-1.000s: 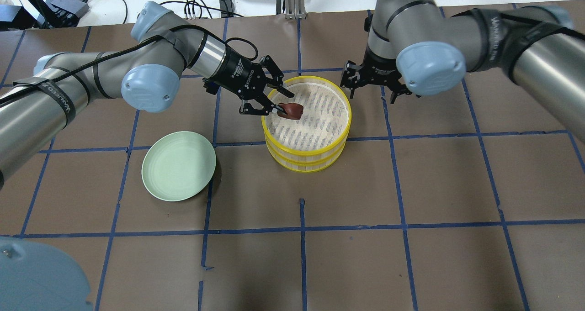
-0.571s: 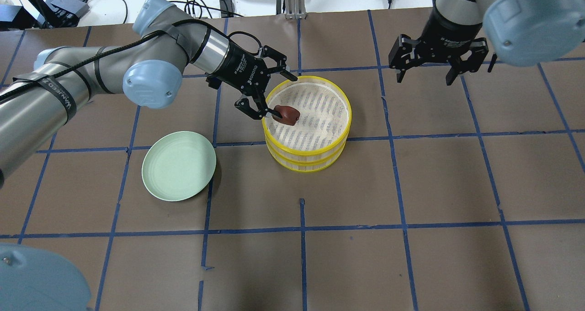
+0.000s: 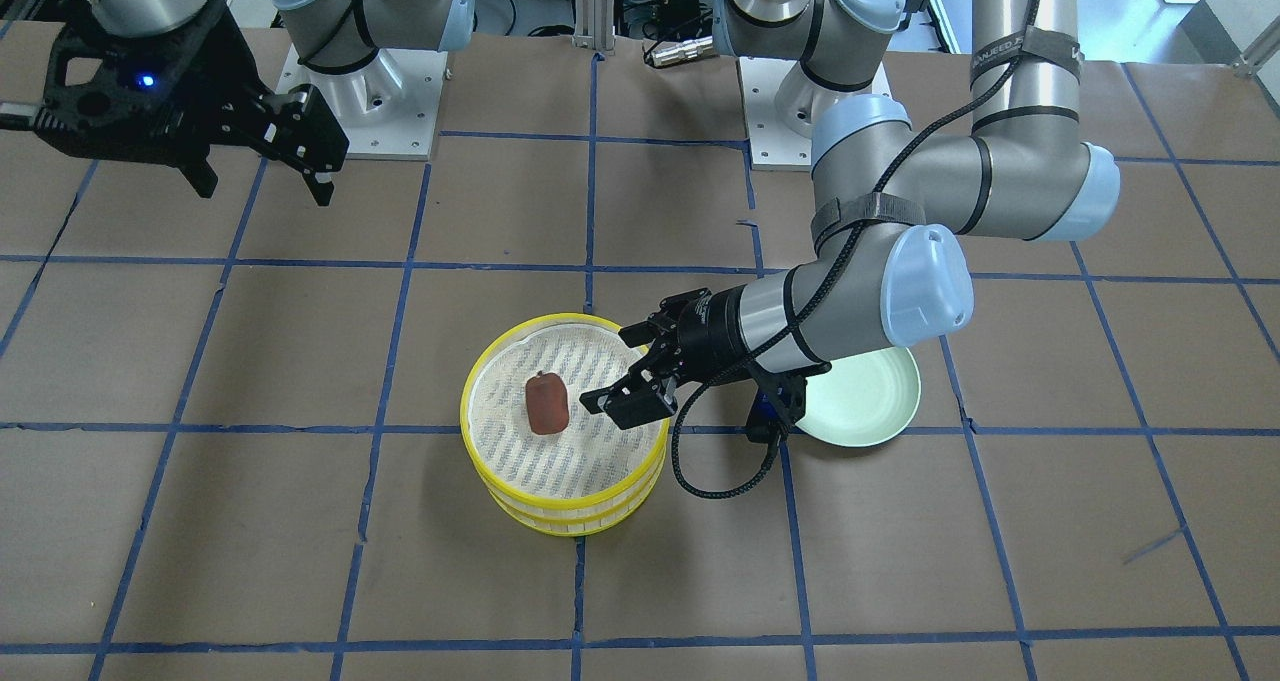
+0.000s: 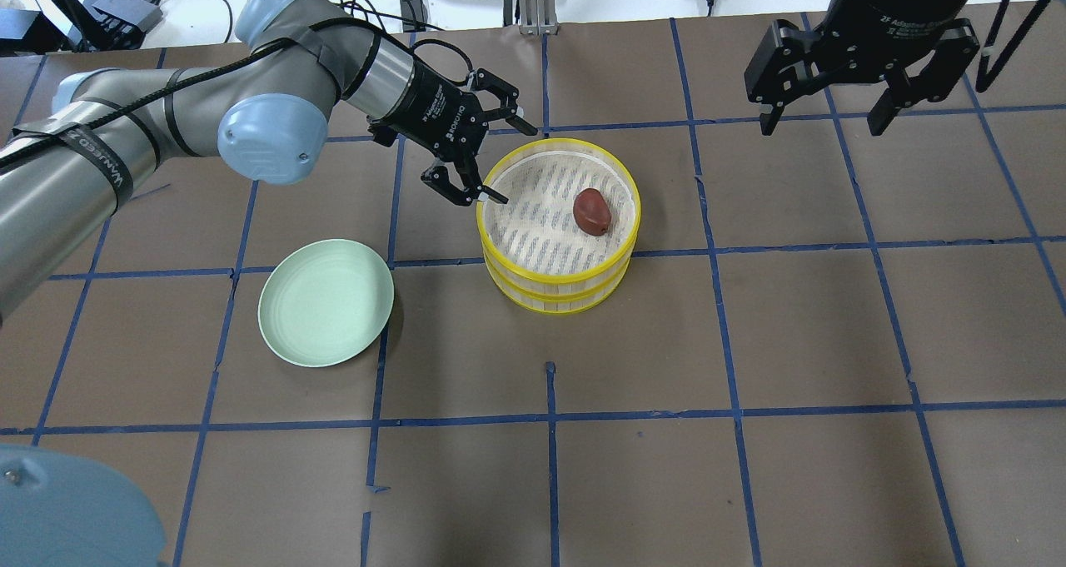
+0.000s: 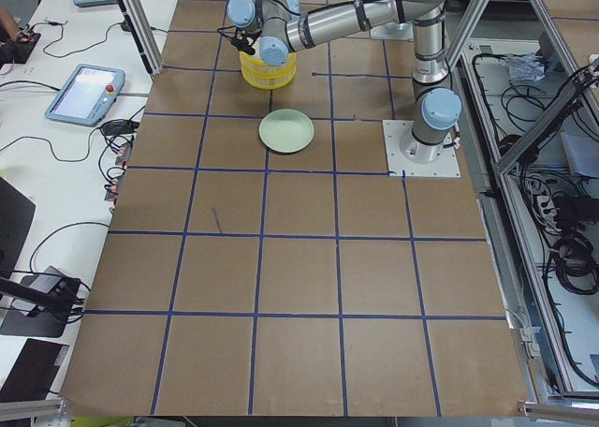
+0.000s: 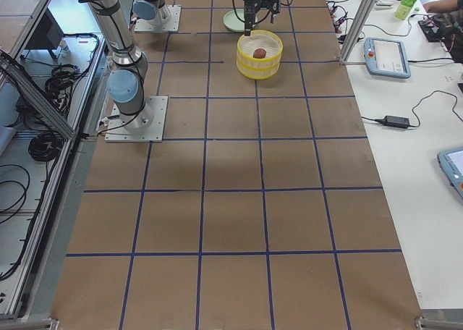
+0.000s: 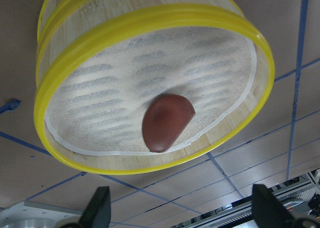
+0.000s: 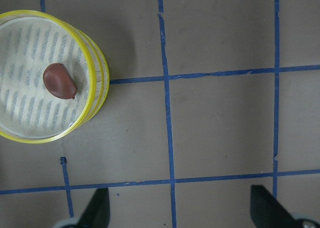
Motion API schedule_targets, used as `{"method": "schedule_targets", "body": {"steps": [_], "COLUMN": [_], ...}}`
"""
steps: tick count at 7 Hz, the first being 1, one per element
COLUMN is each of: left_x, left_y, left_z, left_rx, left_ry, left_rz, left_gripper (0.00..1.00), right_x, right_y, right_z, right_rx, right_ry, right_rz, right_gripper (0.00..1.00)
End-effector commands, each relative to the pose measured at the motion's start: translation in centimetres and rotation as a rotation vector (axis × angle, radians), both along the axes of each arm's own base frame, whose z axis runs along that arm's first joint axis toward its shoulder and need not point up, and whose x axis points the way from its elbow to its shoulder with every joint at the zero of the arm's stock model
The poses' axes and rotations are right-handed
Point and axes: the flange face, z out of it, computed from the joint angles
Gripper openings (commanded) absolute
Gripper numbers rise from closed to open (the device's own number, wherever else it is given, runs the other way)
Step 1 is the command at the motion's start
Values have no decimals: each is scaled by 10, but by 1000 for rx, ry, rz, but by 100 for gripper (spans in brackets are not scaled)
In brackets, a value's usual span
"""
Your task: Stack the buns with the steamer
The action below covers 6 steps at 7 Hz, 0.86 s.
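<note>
Released since the earlier overhead frames: the reddish-brown bun [image 4: 592,211], formerly pinched in the left gripper [image 4: 512,163] at the steamer's left edge, now lies loose on the white perforated liner of the upper tier, toward the robot's right side of the basket and near its rim. Left gripper: jaws spread apart, holding nothing, drawn back to just outside and above the yellow rim on the robot's left, its lower fingertip over the rim edge; its wrist camera looks across the basket at the bun [image 7: 166,121]. Right gripper [image 4: 820,121]: jaws likewise spread, empty, moved farther off and higher, well apart from the basket on the far right of the table; its wrist view takes in the bun [image 8: 59,81] from above. Steamer [image 4: 554,288]: two yellow-banded bamboo tiers, one stacked on the other, standing near the table's middle. Pale green plate [image 4: 326,302]: lying flat to the robot's left of the steamer, apart from it, partly hidden under the left forearm in the front-facing view. Table [image 4: 749,342]: brown covering, blue tape grid.
</note>
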Motion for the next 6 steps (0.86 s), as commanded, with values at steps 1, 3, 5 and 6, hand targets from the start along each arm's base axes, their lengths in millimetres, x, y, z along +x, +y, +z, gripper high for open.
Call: {"method": "schedule_targets", "body": {"steps": [1, 3, 5, 6], "left_x": [22, 51, 71, 72], "left_y": [-7, -2, 54, 82], "left_z": [13, 34, 109, 150], "left_rx": [-124, -324, -354, -404], "left_ry": [-233, -453, -579, -594], "left_rz": [-232, -653, -954, -952], "left_gripper": [100, 100, 100, 100], "right_x": [11, 12, 11, 10], "right_y": [2, -5, -13, -17], "right_z": [-1, -8, -4, -6], "right_rx": [17, 28, 20, 28], "right_ry": [7, -2, 11, 11], "right_rz": [17, 18, 18, 17], "right_gripper": [100, 100, 100, 100]}}
